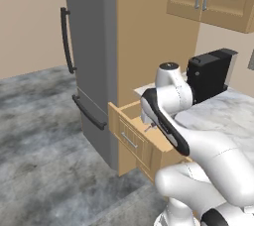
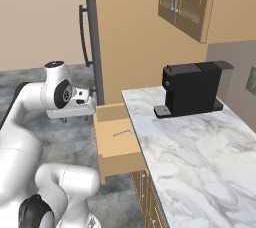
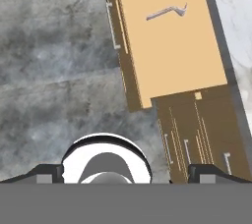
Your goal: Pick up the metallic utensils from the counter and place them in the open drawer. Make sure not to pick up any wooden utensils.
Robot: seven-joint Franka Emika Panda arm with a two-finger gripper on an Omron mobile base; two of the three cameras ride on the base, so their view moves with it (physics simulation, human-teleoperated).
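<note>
Silver fork (image 3: 166, 12) lying flat inside open tan drawer (image 3: 197, 66).
Pincer (image 2: 75, 109) spread wide, empty, positioned over grey floor (image 3: 49, 70) beside drawer front; marble surface (image 2: 200, 152) adjacent.

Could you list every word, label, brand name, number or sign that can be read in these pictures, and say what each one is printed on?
None: no readable text shows in these pictures.
The black box-shaped coffee machine has plain faces with no brand marks.
The tall grey refrigerator, the light tan wooden open drawer and the white grey-veined marble counter are unmarked too.
</note>
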